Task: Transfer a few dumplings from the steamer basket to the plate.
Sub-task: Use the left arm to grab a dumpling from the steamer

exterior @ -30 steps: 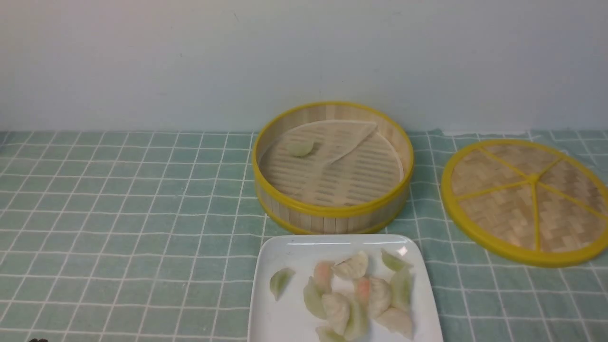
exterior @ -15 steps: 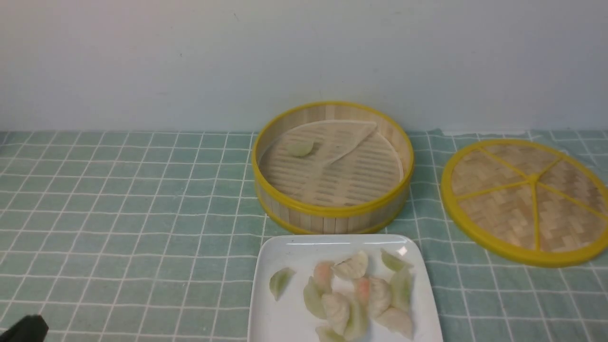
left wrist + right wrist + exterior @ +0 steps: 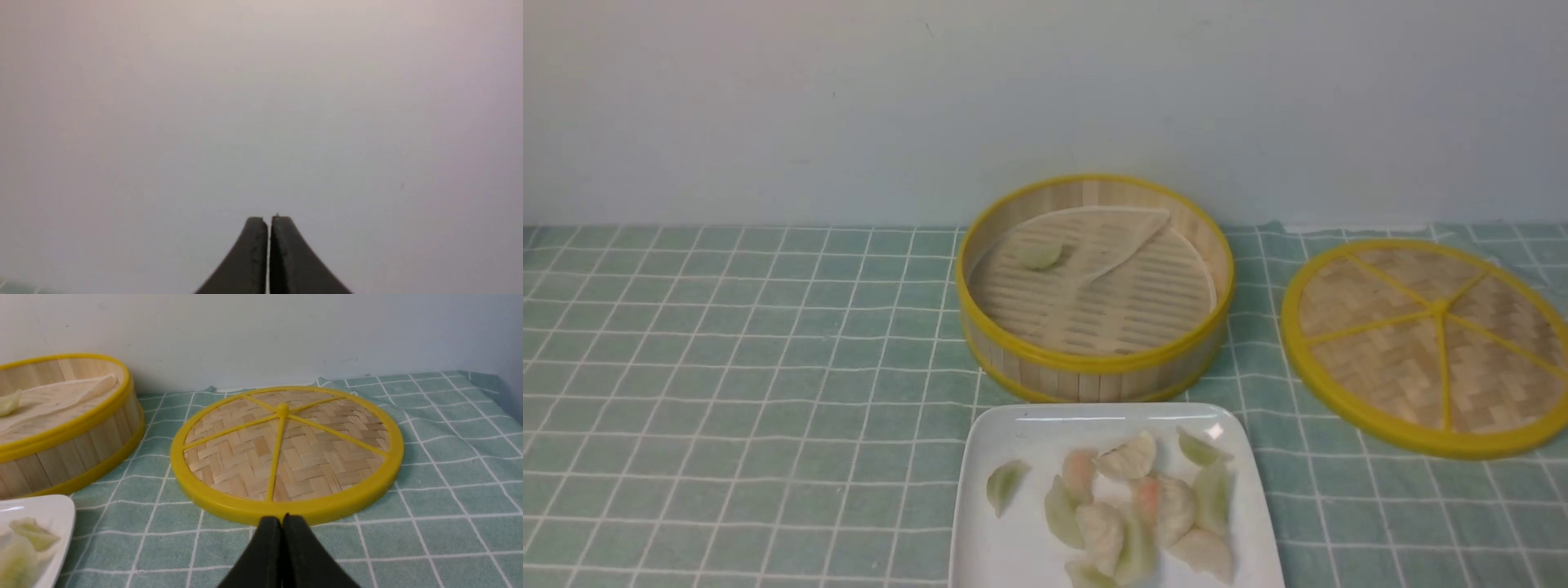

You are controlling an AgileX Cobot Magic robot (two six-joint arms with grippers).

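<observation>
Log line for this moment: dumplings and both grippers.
plate: dumplings piled | steamer basket: one dumpling inside | left gripper: shut, empty | right gripper: shut, empty, facing lid

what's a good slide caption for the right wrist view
Shut right hand facing the woven steamer lid on the checked cloth, steamer basket and plate of dumplings beside it.

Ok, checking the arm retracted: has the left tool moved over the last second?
Yes. The left tool, shut, earlier poked in over the tablecloth well left of the plate; it has since left the front view.
</observation>
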